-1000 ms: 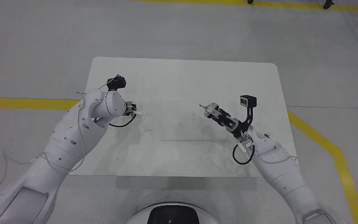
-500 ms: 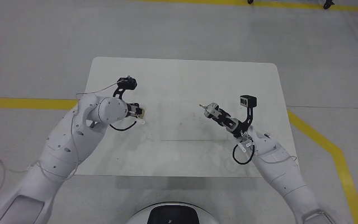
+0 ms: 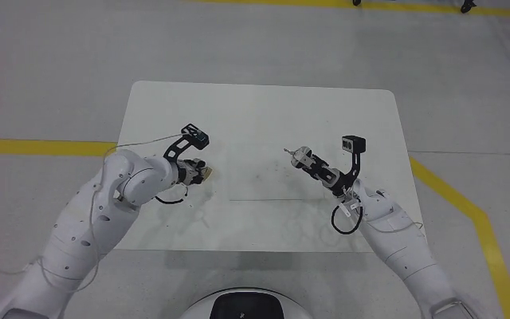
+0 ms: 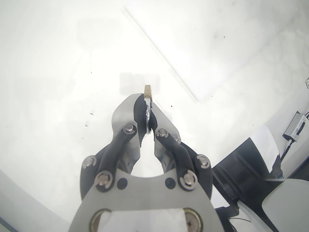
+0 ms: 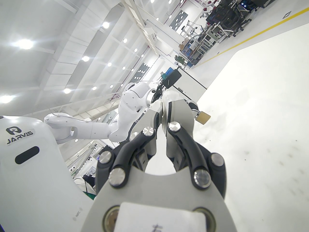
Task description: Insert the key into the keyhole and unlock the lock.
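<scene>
Left gripper (image 4: 146,102): jaws clamped narrow on the silver shackle of the brass lock (image 4: 147,90), held over the white table (image 3: 263,104), left of centre. Right gripper (image 3: 300,155): jaws closed on the key (image 3: 288,150) (only a thin tip shows), right of centre. Key and lock are well apart.

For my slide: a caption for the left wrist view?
Left tool shut on a brass lock, held over the white table.
</scene>
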